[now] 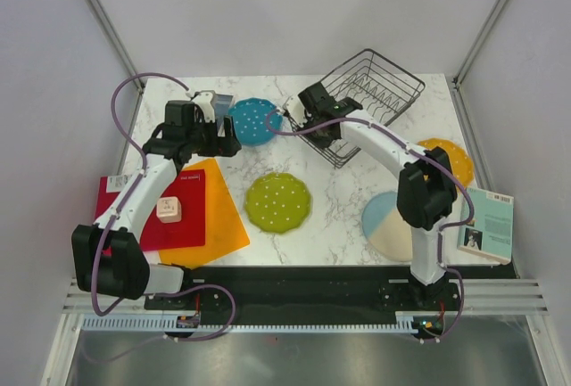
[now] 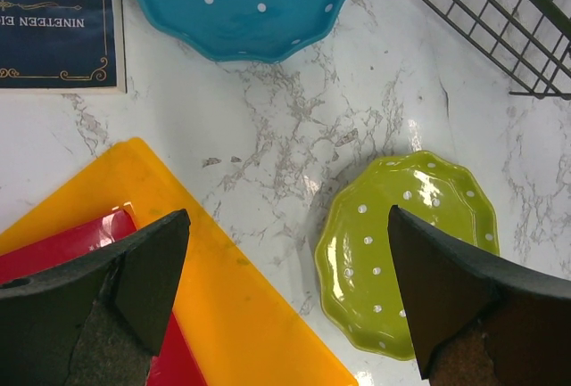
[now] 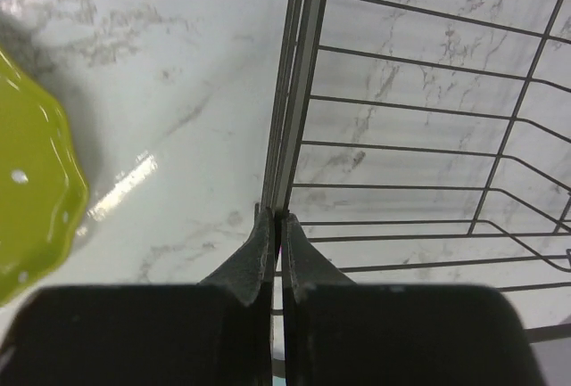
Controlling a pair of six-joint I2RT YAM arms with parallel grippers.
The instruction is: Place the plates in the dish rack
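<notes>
Table (image 1: 348, 194): white marble-look top with grey veining, glossy enough to show glare.
Dish rack (image 1: 375, 83): rectangular basket of thin black wire with upright dividers, sitting askew at the far right of the table.
Right gripper (image 3: 277, 221): clenched, its two dark tapered fingers pinched together on the rim wire at the rack's near-left edge.
Left gripper (image 2: 287, 217): released, its wedge-shaped black fingers spread wide and holding nothing; it hangs over the marble between the coloured sheets and the lime-green plate.
Teal plate (image 1: 254, 121): round, scalloped edge, white dots; flat on the table at the far centre, just left of the rack.
Lime-green plate (image 1: 277, 201): same scalloped, dotted shape with a shiny glaze; flat at the centre, nearer than the teal one.
Orange plate (image 1: 449, 158): dotted; on the right, partly hidden by the right arm.
Cream plate (image 1: 390, 225): smooth, with a blue segment; near right, beside the right arm's base.
Orange sheet (image 1: 217, 217): flat, square and glossy; near left.
Red sheet (image 1: 147, 217): flat and shiny; overlaps the orange sheet on its left.
Book (image 2: 53, 25): dark blue cover with gilt lettering; just left of the teal plate.
</notes>
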